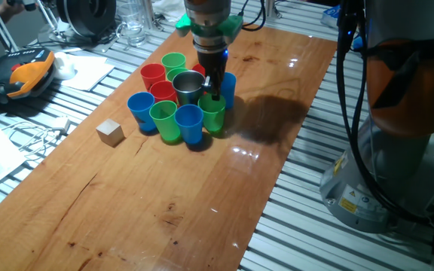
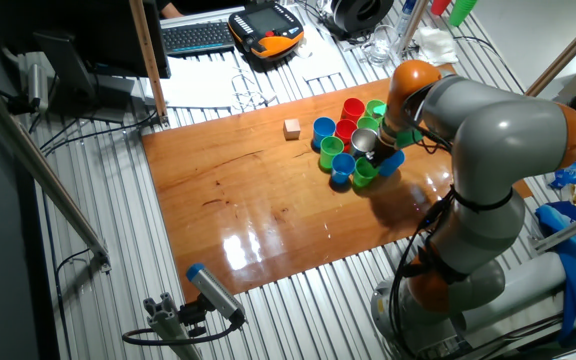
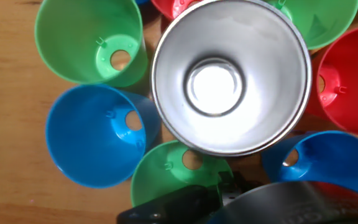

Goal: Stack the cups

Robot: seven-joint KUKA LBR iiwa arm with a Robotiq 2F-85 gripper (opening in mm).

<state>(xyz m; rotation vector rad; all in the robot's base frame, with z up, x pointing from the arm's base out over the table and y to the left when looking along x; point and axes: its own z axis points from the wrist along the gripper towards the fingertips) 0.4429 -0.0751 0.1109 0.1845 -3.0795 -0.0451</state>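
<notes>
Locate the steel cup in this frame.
The steel cup stands upright in the middle of the cup cluster, ringed by plastic cups; in the hand view it fills the centre, with the gripper just beside its rim.

No readable text, brand or number anywhere in the three views. Yellow warning stickers point(image 1: 347, 203) on the grey robot base, too small and blurred to read. Nothing printed on the cups point(image 3: 229, 74) in the hand view, nor on the bench point(image 1: 164, 203). Orange pendant point(image 2: 268, 30) and keyboard point(image 2: 200, 36) with marks too small to make out.
</notes>
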